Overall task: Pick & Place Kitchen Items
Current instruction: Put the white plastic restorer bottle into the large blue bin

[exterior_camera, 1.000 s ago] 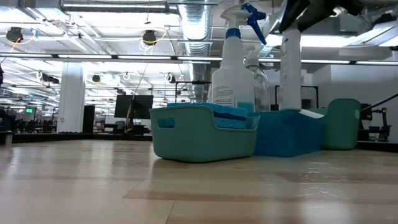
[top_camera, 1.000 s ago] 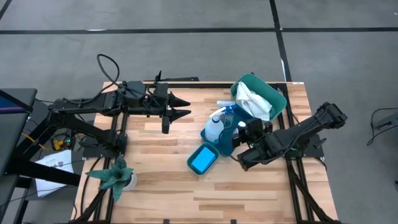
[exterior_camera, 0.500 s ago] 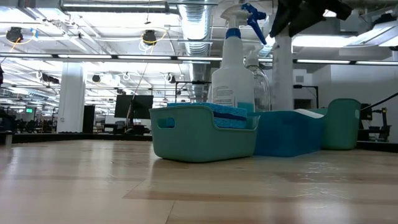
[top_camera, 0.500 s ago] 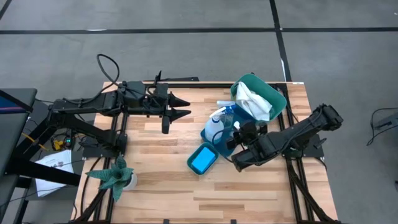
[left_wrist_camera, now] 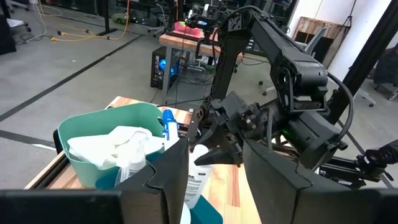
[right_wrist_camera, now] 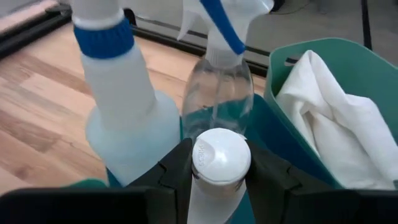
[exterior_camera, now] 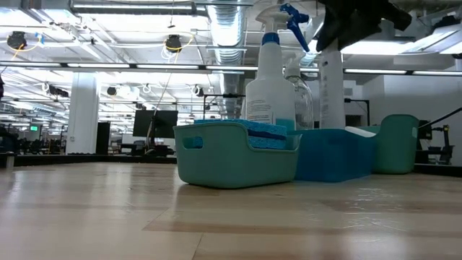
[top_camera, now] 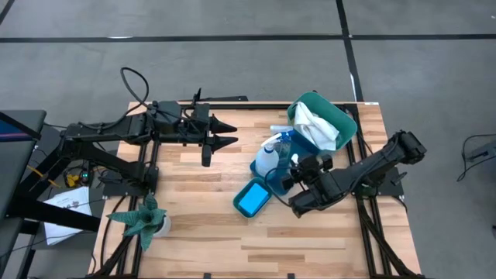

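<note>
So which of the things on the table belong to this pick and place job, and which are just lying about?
Job items:
- white-capped small bottle, held in the right gripper
- white spray bottle with blue trigger
- clear plastic spray bottle
- blue sponges in the teal bin
- white cloth
- blue bin
- tall teal bucket

Lying about:
- green spiky star-shaped plant

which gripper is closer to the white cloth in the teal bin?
Right. The right gripper sits at the blue bin beside the white cloth, shut on the small white bottle. The left gripper hangs across the table, well clear of it.
</note>
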